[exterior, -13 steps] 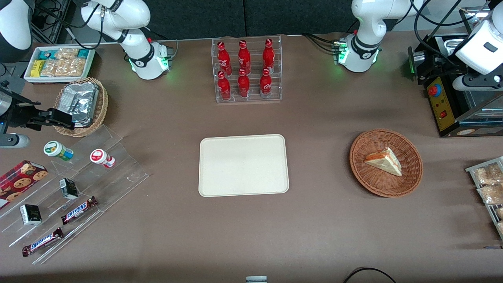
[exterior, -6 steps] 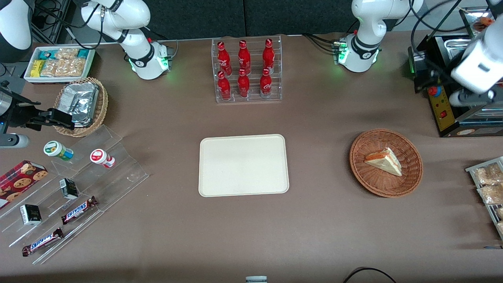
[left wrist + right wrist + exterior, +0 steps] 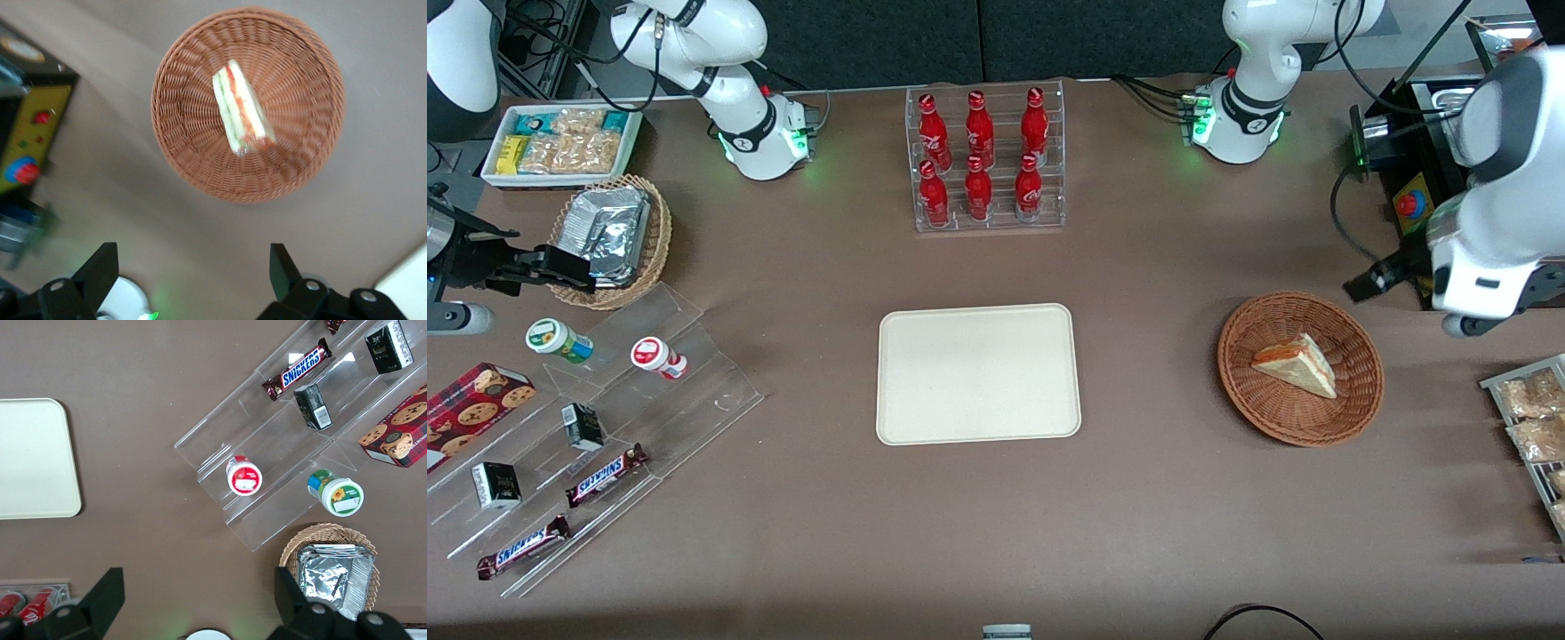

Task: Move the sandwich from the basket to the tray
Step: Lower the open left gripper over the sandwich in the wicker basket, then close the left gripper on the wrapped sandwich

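— Where is the sandwich (image 3: 1296,364) sitting right now?

— It is lying in the basket (image 3: 1352,409), well apart from the tray (image 3: 978,373), which is resting toward the table's middle, nearer the parked arm's end.

— And how is it lying?

— In the front view its long axis is running roughly from ten o'clock to four o'clock, filling edge facing up.

— Where is the gripper (image 3: 193,273)?

— It is hovering high above the table, just off the basket's rim toward the working arm's end, fingers (image 3: 283,263) spread wide and holding nothing.

— So the coming move?

— Probably shifting over the wedge and turning the jaws across that axis.
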Controlling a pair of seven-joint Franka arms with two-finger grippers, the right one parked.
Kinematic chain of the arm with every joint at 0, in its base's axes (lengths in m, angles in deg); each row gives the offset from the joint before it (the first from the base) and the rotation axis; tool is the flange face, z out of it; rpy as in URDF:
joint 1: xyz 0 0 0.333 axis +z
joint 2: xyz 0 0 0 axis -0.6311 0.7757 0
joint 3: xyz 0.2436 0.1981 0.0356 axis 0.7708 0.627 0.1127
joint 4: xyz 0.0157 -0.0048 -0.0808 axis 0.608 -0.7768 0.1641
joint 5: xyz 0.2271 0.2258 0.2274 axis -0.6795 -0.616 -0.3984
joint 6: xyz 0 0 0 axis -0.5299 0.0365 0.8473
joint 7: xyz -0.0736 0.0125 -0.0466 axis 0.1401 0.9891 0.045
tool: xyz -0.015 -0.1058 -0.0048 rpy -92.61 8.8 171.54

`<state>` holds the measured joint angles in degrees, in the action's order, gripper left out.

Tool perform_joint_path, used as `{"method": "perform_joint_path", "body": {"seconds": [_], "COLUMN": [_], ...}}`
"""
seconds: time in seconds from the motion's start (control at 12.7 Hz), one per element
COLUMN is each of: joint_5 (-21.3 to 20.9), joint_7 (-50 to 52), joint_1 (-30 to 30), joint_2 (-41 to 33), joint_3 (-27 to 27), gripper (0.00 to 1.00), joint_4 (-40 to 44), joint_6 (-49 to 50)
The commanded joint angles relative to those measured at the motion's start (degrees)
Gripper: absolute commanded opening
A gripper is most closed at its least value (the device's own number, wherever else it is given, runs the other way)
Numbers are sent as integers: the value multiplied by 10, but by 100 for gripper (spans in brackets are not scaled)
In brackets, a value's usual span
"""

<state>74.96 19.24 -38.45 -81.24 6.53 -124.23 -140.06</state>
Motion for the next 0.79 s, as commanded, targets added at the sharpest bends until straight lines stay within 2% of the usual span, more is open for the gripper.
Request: {"method": "perform_joint_path", "body": {"seconds": [0.0, 0.16, 0.32, 0.71], "joint_5": [-3, 2, 3, 5], "joint_7": [140, 215, 266, 296], "joint_1": [1, 5, 6, 7], "joint_2": [-21, 1, 43, 87], "joint_3": [-2, -2, -3, -2], "gripper": [100, 100, 100, 100], "joint_4": [-145, -185, -176, -170], "joint_6": [-160, -261, -305, -383]}}
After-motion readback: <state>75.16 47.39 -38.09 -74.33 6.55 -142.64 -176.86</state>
